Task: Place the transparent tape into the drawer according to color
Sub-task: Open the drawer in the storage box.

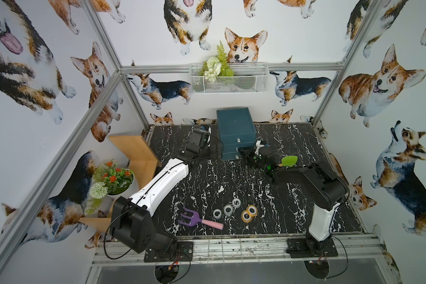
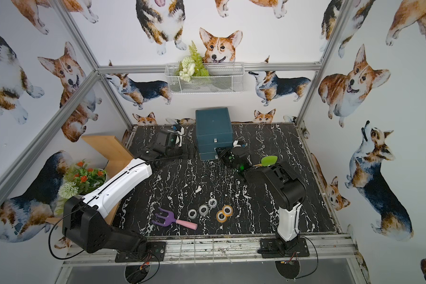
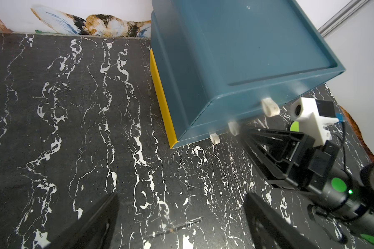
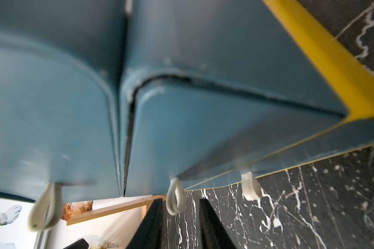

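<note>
Black marble table (image 1: 207, 177), corgi wallpaper (image 1: 244, 46) all round. Blue drawer chest (image 1: 234, 123) at back. I see three grey tape rolls (image 1: 224, 209) and two orange tape rolls (image 1: 249, 213) near front edge. They lie flat, holes up, grey row slanting toward far right. Left gripper (image 3: 181, 194) wide, empty. Right gripper (image 4: 180, 200) narrow around middle drawer's white loop (image 4: 170, 202), small gap on one side.

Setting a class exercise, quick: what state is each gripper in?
Left gripper: open, holding nothing.
Right gripper: partly open, jaws straddling middle drawer's pull loop, not clamped.
</note>
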